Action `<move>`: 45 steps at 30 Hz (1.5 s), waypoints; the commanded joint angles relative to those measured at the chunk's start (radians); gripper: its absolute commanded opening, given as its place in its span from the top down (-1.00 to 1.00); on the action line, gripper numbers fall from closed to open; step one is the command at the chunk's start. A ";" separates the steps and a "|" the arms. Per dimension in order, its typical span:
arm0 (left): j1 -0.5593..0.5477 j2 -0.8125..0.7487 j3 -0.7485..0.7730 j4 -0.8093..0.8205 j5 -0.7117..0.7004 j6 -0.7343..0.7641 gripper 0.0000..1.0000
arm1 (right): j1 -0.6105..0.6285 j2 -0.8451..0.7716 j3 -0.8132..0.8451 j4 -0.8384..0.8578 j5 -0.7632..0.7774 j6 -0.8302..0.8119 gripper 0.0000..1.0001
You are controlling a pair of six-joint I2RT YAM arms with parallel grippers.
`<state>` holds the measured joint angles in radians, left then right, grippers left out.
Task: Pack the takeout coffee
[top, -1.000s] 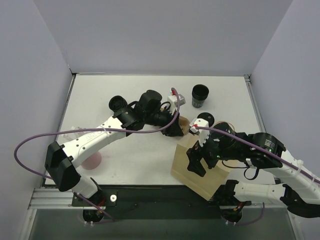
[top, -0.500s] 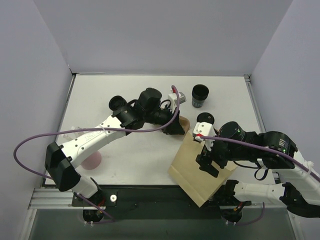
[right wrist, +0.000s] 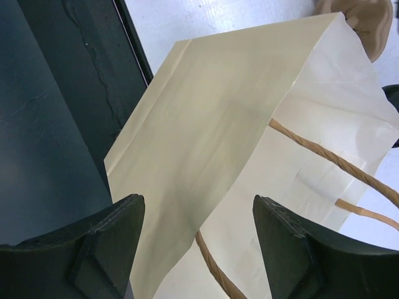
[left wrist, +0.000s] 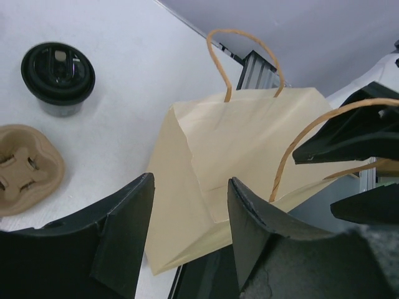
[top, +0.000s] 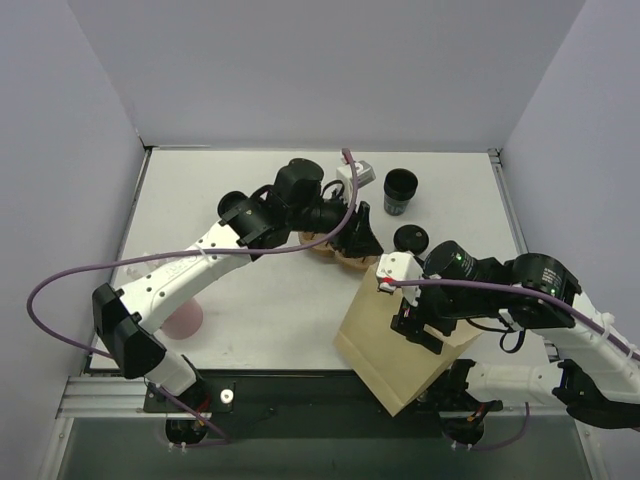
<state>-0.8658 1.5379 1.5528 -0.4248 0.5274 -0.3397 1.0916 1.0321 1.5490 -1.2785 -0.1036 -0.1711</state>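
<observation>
The left gripper (left wrist: 190,187) is reopened, empty, with the carrier (left wrist: 25,171) released on the desk (left wrist: 124,62); the right gripper (right wrist: 196,205) is held open, empty; the takeout coffee (left wrist: 57,68) is not yet packed

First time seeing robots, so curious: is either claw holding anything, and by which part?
Nothing appears held. The left gripper is open and empty; the right gripper stands open above the tan paper bag.
</observation>
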 commanded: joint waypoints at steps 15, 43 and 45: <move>-0.053 0.149 0.147 -0.080 0.016 0.010 -0.23 | 0.002 0.036 0.079 -0.182 0.101 -0.111 -0.47; -0.064 0.235 0.288 -0.233 -0.099 0.018 -0.28 | 0.002 -0.017 0.014 -0.168 0.137 -0.108 -0.47; -0.065 0.241 0.291 -0.218 -0.099 0.027 -0.22 | 0.002 -0.009 0.016 -0.162 0.137 -0.108 -0.47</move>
<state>-0.9226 1.7649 1.8042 -0.6472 0.4454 -0.3496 1.0927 1.0210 1.5703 -1.3048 -0.0296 -0.2680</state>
